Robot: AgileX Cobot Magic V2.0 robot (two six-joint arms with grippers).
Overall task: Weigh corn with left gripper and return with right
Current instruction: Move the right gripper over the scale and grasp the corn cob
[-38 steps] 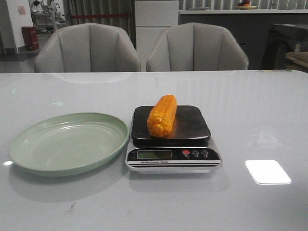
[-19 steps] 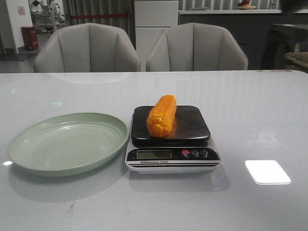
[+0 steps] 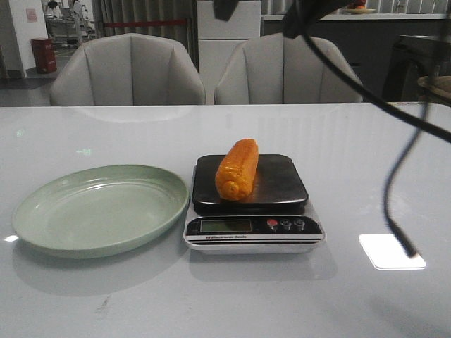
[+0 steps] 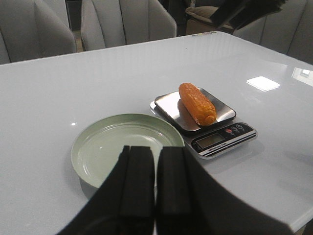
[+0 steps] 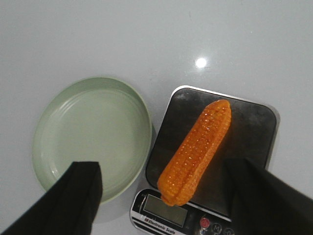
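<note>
The corn (image 3: pixel 237 170) lies lengthwise on the dark platform of a small digital scale (image 3: pixel 282 184), apart from both grippers. It also shows in the left wrist view (image 4: pixel 197 103) and the right wrist view (image 5: pixel 195 152). My left gripper (image 4: pixel 155 152) is nearly shut and empty, its fingers slightly apart, held back over the near rim of the pale green plate (image 4: pixel 112 147). My right gripper (image 5: pixel 164 164) is open wide and empty, high above the corn and scale. Black parts of the right arm (image 3: pixel 303 15) show at the top of the front view.
The empty green plate (image 3: pixel 99 211) sits just left of the scale on the white table. A black cable (image 3: pixel 394 176) from the right arm hangs across the right side of the front view. Two grey chairs (image 3: pixel 127 70) stand behind the far table edge.
The right arm and its hanging cable have come into the top and right of the front view. The corn, scale and plate have not moved.
</note>
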